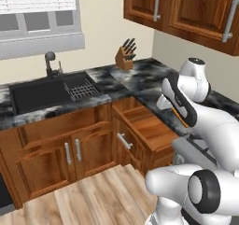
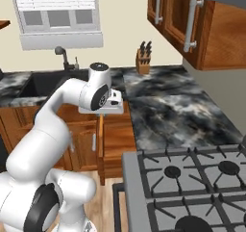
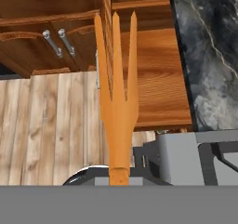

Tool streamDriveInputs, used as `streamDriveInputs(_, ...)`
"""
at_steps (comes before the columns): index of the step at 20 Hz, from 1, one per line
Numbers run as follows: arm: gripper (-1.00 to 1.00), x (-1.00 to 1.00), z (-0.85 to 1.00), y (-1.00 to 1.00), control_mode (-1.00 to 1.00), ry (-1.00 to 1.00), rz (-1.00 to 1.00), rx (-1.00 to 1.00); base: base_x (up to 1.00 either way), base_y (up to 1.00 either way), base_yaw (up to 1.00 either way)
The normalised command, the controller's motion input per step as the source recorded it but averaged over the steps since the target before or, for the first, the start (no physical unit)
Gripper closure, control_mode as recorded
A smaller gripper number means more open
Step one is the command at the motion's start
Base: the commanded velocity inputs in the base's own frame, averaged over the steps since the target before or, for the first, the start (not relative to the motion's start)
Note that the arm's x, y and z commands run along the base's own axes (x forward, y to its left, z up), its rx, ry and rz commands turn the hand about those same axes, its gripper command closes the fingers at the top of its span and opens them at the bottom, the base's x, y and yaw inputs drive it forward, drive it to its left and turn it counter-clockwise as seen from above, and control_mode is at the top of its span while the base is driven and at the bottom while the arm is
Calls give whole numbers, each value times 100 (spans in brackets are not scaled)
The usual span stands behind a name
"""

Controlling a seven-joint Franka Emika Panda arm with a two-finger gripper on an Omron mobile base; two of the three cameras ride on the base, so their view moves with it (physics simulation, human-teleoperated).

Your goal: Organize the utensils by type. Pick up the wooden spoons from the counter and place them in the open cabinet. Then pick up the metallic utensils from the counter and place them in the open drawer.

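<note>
Hand view: fingers clamped on wooden fork (image 3: 117,102), tines over open drawer (image 3: 158,79); counter (image 3: 209,56) beside.

No text, label, brand, number or sign can be read anywhere in these pictures. The cabinet doors (image 1: 196,7), the counter (image 2: 168,101), the drawer (image 1: 144,126) and the stove (image 2: 192,178) carry no markings that show. The wooden fork (image 3: 117,93) is likewise plain, with 0 printed or carved characters on it.
</note>
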Motion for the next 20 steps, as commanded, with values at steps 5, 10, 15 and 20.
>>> streamDriveInputs(5,100,0,0,0,100,0,0,0,42,-26,0)
streamDriveInputs(10,100,0,0,0,100,0,0,0,23,-4,0)
streamDriveInputs(15,100,0,0,0,100,0,0,0,47,0,0)
streamDriveInputs(20,100,0,0,0,100,0,0,0,55,0,0)
